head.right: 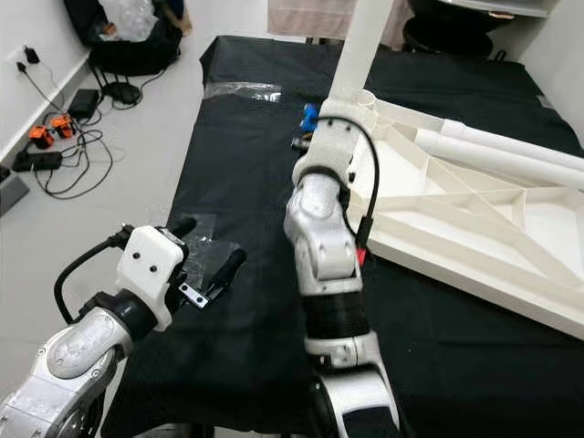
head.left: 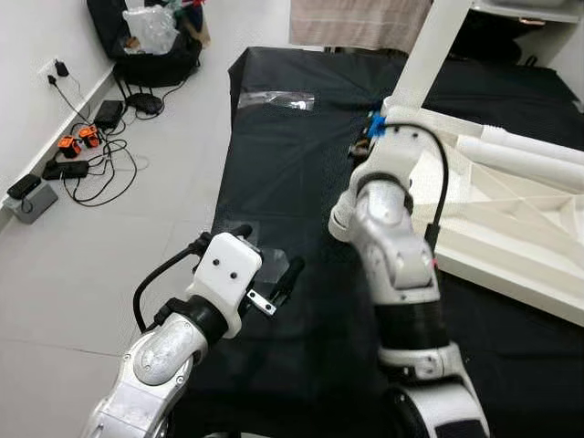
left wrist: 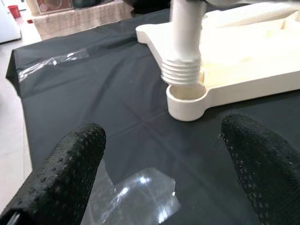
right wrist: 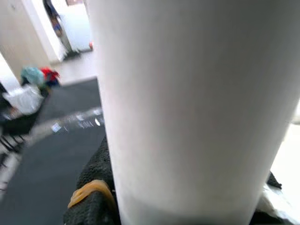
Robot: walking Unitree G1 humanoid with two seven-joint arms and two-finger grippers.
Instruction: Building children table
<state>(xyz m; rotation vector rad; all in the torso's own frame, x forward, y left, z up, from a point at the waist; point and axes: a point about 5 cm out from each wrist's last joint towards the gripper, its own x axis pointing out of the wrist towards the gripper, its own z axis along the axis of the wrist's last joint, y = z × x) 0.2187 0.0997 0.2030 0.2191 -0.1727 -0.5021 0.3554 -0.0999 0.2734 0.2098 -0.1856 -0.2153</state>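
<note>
1. We are gripping the white table leg [head.left: 429, 55] in our right gripper [right wrist: 178, 206], just above its threaded end, over the corner socket [left wrist: 186, 99] of the upturned tabletop [head.left: 511, 228] on the black sheet [head.left: 292, 155].
2. Our left gripper [left wrist: 161, 154] is hovering spread and empty nearby.
3. The leg is probably light, stiff and smooth, so we are holding it low to keep it upright.

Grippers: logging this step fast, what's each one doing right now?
Left gripper: open, holding nothing, hovering over the black mat.
Right gripper: closed on the white table leg at the tabletop's corner socket.
</note>
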